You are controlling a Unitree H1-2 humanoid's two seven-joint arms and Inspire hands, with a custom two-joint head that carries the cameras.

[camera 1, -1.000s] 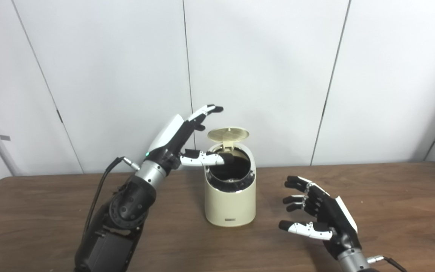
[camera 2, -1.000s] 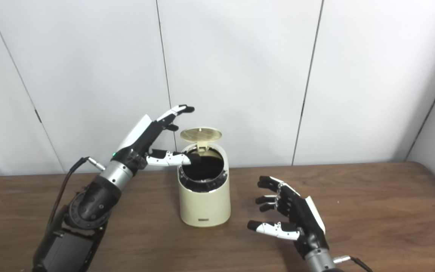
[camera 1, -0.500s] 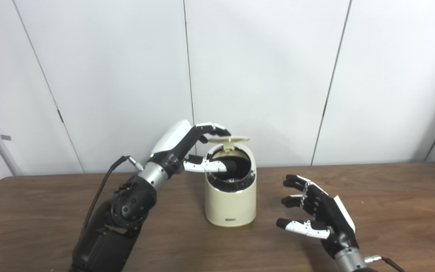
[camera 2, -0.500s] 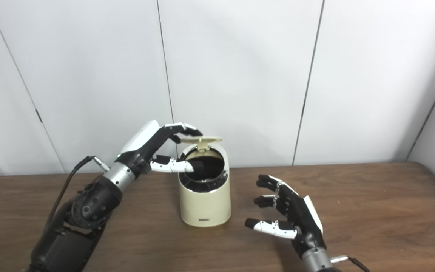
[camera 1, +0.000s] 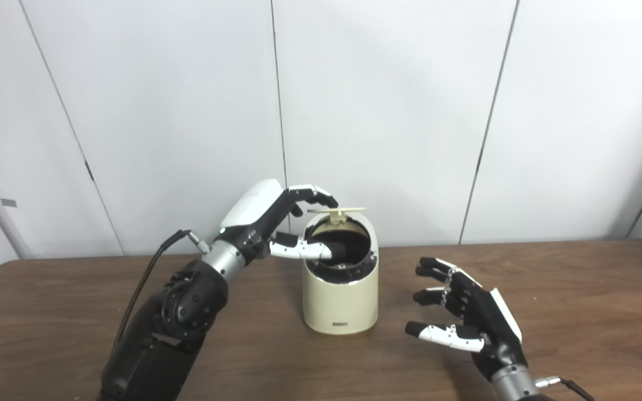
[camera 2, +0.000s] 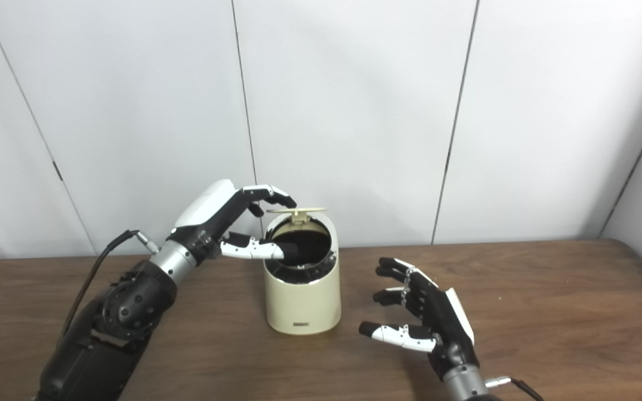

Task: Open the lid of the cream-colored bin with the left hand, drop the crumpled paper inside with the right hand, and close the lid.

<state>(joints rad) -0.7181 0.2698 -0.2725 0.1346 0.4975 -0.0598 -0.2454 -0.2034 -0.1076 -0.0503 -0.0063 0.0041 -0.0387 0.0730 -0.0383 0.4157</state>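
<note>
**Lid half down, L hand closing the bin**

Left eye view: the cream-colored bin (camera 1: 339,289) stands approx mid-desk, nearer the back edge than the front. Its lid (camera 1: 336,210) is hinged at the rear and tilted to about level, seen edge-on, w/ the dark mouth open under it. The left hand (camera 1: 276,220) sits at the bin's left rim: fingers curled over, fingertips (camera 1: 321,197) touching or just beside the lid's left edge (can't tell which), thumb reaching across the rim into the opening. It grips nothing, fingers apart, just pressing. No crumpled paper is visible on the desk (camera 1: 76,312) or in either hand. Judgement: paper is prob already inside, though the dark interior doesn't show it. So open + drop look done; closing is underway, not finished. Left to do: thumb out of the mouth, then lid pushed flat onto the rim.

Right eye view: same layout. The right hand (camera 2: 424,323) is low over the desk to the right of the bin, toward the front edge, clear of the bin. Fingers spread, palm turned toward the bin, empty, touching nothing as far as I can see. The lid here also reads as a thin level sliver above the rim, w/ a gap under it on the near side. The L thumb lies over the rim, in the lid's way.
</note>
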